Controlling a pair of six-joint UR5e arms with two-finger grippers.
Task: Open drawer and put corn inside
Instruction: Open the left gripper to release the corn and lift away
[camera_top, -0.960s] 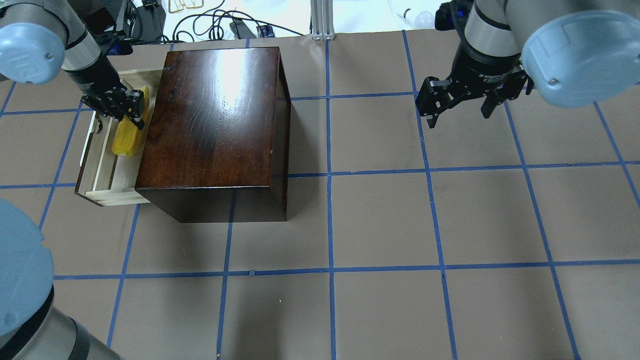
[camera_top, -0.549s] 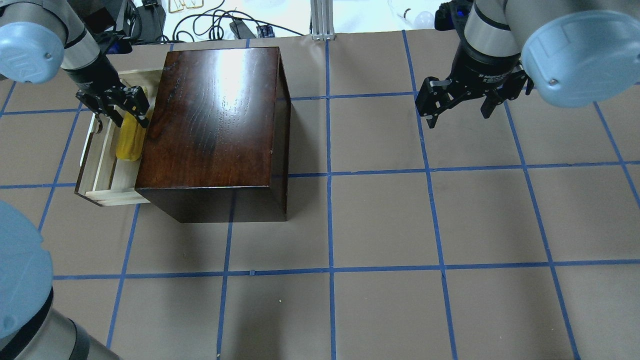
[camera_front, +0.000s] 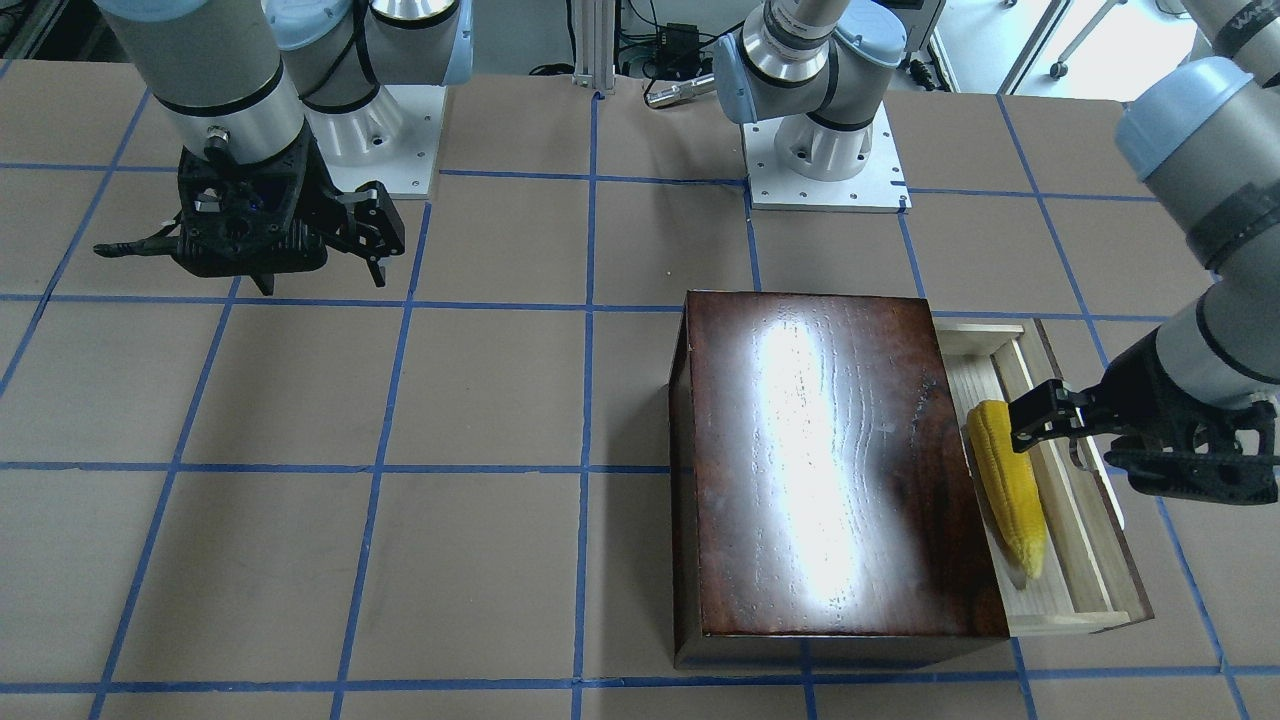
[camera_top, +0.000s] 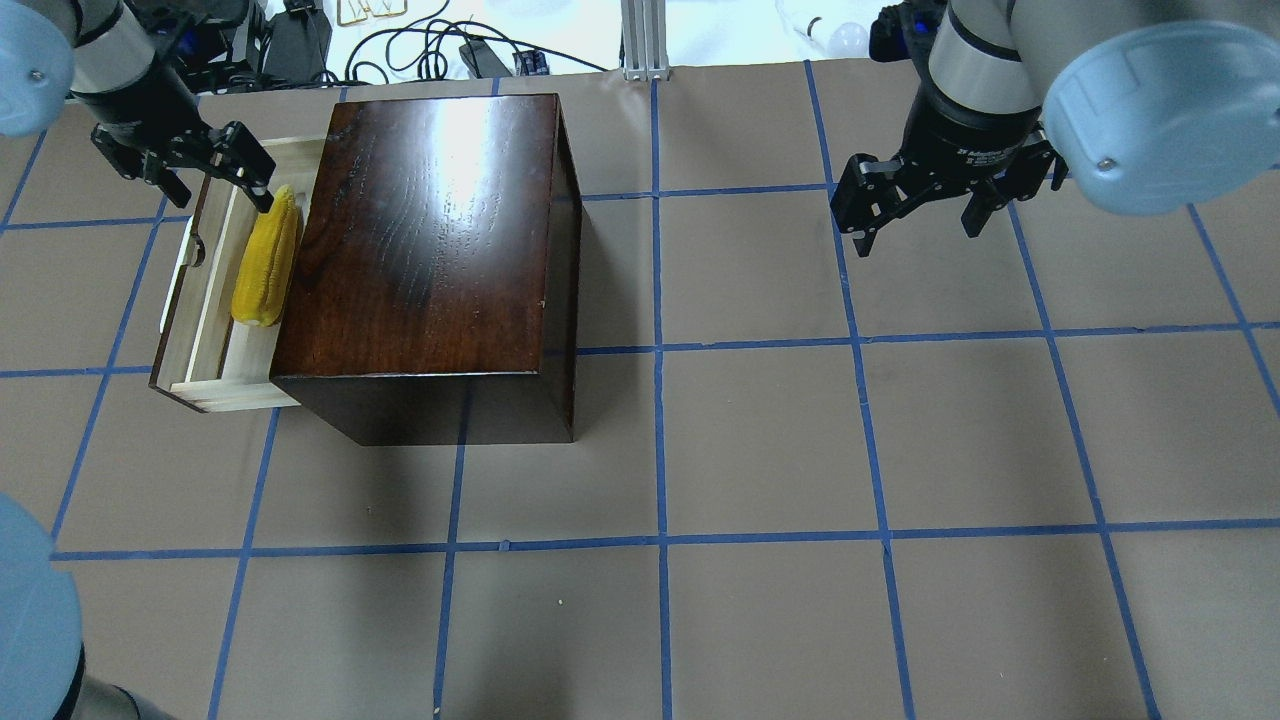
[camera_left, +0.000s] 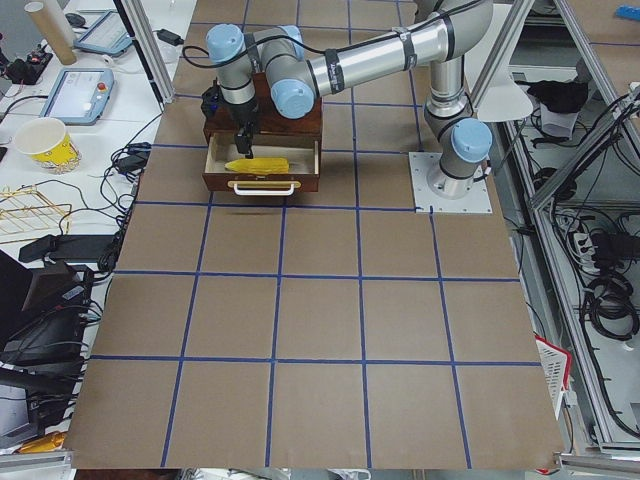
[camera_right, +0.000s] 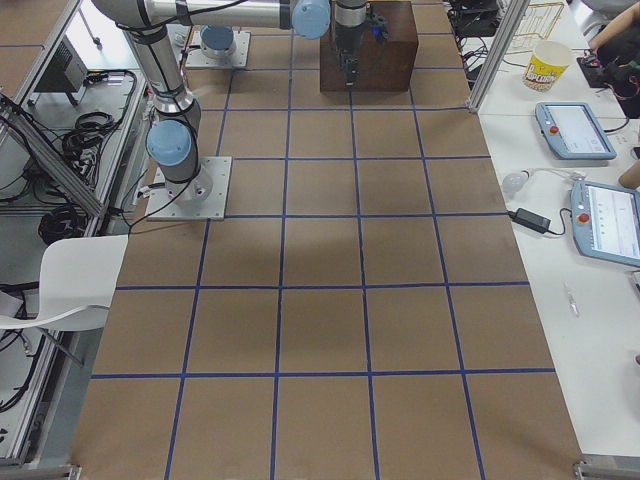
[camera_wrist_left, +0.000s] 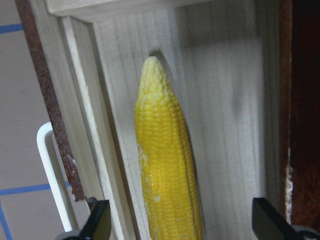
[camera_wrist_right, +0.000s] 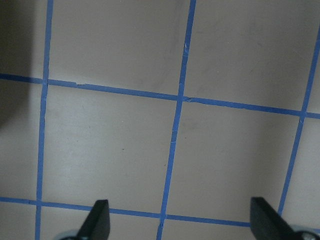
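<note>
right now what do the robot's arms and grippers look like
The left arm and right arm are silver-grey tubes with pale blue rounded joint caps and black bands, bolted to white base plates. The left gripper and right gripper are black, two-fingered, with angular linkage fingers. The right wrist's black collar carries small white lettering.

— What of the corn (camera_wrist_left: 167, 165) is lost?
— Its thick end runs off the bottom edge of the left wrist view; the white handle (camera_wrist_left: 50, 170) is cut there too; of the left gripper (camera_top: 215, 190) only the fingertips (camera_wrist_left: 97, 225) show.
— And the drawer (camera_top: 240, 365)?
— Its inner part lies hidden under the box (camera_top: 430, 250); seen from the robot's right end, the box hides drawer, corn and left gripper altogether.
</note>
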